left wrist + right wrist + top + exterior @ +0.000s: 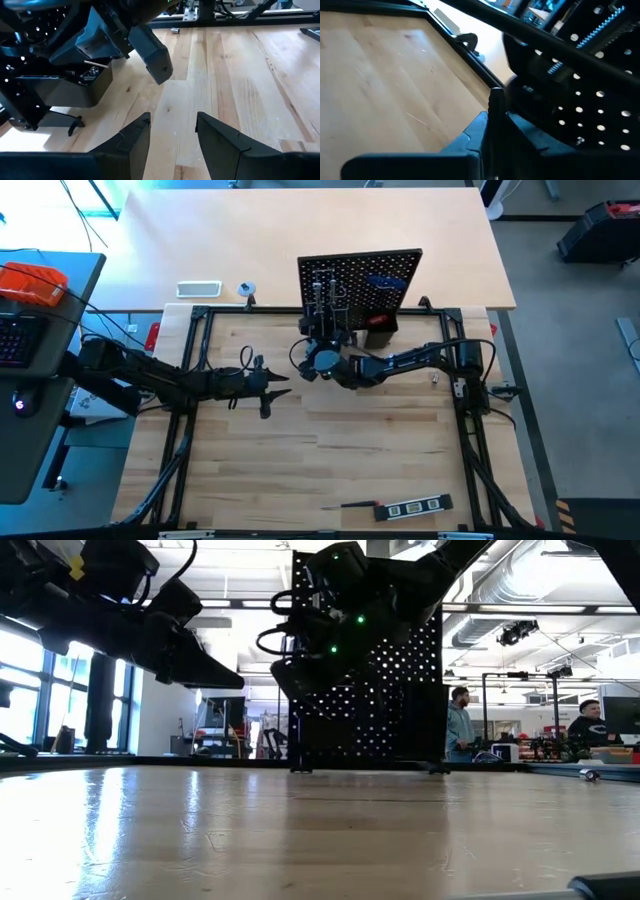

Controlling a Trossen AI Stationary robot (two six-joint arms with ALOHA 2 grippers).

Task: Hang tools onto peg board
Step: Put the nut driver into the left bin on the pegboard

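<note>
While the left gripper [172, 137] hangs open and empty over pale woodgrain, right gripper [318, 352] at perforated black peg board [385, 265], grip unclear

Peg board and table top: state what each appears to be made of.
Peg board: looks like black-painted sheet metal or hard plastic, a thin rigid panel punched with an even grid of holes; which one is unclear.
Table top: light wood, apparently butcher-block, with visible grain, joined strips and a slight sheen.
</note>
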